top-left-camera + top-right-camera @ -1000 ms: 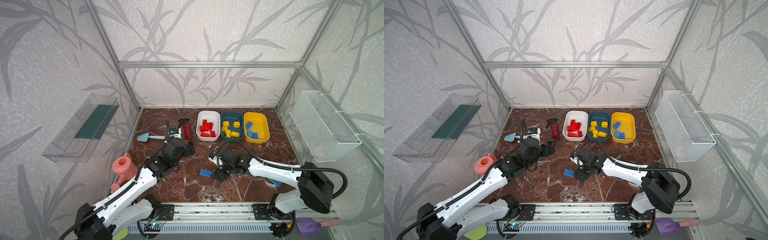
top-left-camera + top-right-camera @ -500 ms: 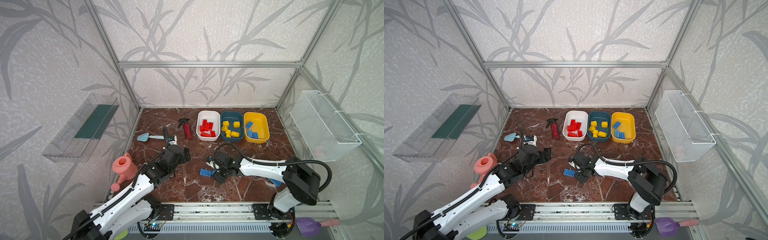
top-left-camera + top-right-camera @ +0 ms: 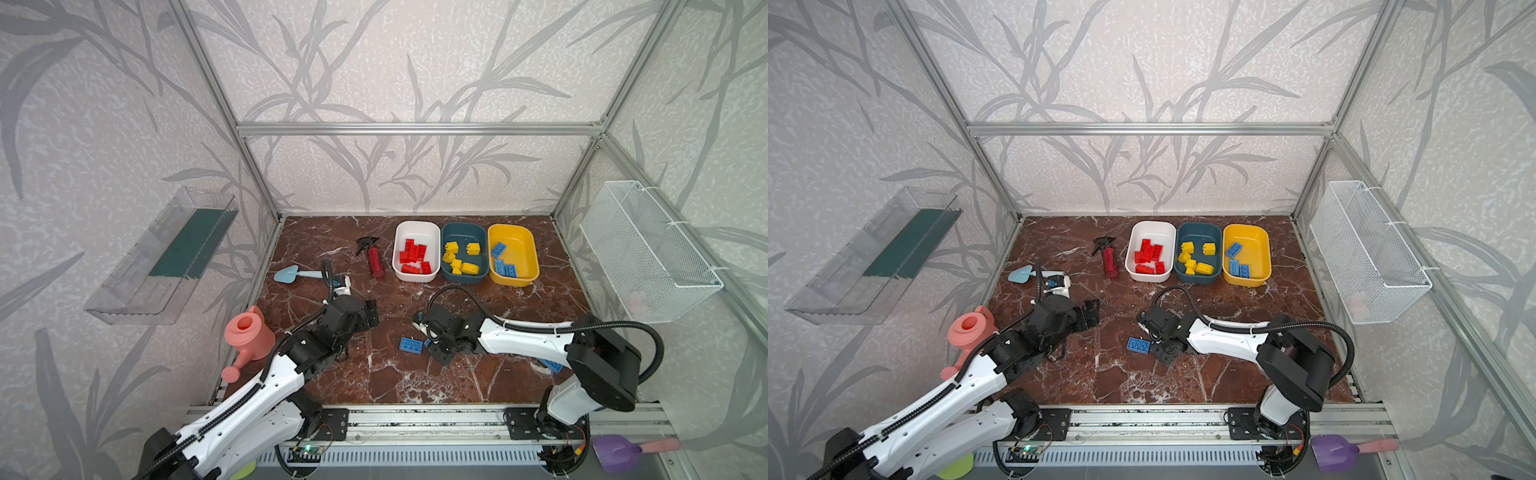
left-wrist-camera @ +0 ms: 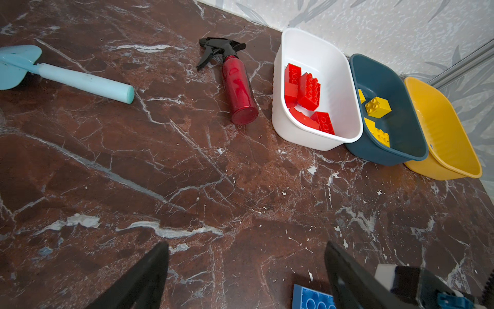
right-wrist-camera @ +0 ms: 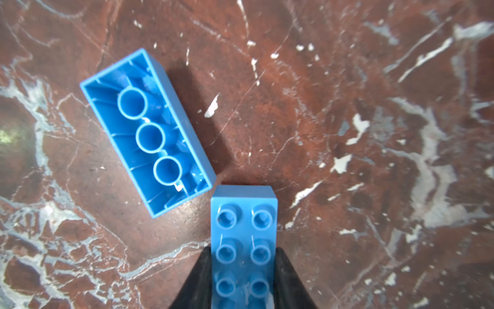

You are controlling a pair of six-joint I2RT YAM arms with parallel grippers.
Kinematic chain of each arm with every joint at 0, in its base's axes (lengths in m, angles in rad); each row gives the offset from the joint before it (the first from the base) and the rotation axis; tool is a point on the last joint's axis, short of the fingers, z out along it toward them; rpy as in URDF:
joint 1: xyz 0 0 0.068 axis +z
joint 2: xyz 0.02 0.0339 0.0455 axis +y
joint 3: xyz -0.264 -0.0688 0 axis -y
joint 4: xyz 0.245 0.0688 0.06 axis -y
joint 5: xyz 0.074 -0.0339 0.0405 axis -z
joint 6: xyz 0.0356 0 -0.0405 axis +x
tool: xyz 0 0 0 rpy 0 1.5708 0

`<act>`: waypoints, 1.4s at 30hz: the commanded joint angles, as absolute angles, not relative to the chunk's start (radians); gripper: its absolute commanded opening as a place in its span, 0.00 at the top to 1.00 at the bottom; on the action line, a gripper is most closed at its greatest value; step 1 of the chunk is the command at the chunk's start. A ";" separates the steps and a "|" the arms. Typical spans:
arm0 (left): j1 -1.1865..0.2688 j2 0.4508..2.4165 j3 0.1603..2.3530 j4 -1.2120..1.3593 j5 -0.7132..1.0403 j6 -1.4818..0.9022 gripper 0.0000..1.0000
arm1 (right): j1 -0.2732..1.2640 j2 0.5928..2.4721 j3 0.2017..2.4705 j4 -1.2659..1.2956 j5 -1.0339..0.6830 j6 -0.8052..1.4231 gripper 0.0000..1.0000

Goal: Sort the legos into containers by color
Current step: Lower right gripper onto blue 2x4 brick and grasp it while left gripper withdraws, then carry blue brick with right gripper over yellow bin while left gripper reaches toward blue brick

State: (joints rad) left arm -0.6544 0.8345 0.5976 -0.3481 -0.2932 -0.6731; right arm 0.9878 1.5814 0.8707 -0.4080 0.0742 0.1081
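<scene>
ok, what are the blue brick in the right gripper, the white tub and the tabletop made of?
Blue brick: moulded plastic, semi-gloss; hollow ribbed underside on the upturned brick beside it. White tub: smooth glossy plastic, rolled rim. Tabletop: red-brown marble look, white veins; white flecks hint at a printed film, unsure.

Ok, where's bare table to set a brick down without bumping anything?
Bare marble lies in front of the white plastic tub, between the dark-red spray bottle and the right gripper; also along the aluminium front rail. Crowded: the upturned blue brick beside that gripper's held blue brick.
</scene>
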 commanded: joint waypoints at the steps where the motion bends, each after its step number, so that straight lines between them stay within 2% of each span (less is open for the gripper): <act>1: -0.655 0.845 0.596 -0.344 -0.299 -0.693 0.10 | 0.991 1.516 0.891 -0.451 0.125 0.129 0.71; 8: -0.655 0.951 0.639 -0.315 -0.241 -0.675 0.10 | 0.917 1.428 0.942 -0.559 0.109 0.160 0.71; 12: -0.656 1.019 0.686 -0.320 -0.198 -0.664 0.10 | 0.805 1.337 0.930 -0.569 0.025 0.189 0.71; 18: -0.665 1.059 0.687 -0.267 -0.166 -0.672 0.09 | 0.617 1.169 0.877 -0.499 -0.003 0.257 0.73; 23: -0.678 1.110 0.713 -0.267 -0.154 -0.670 0.09 | 0.435 1.123 0.902 -0.492 -0.063 0.310 0.74; 33: -0.728 1.200 0.766 -0.297 -0.146 -0.651 0.11 | 0.175 1.262 0.996 -0.397 -0.102 0.363 0.75; 42: -0.750 1.260 0.783 -0.378 -0.133 -0.640 0.12 | 0.068 1.469 1.124 -0.345 -0.048 0.350 0.74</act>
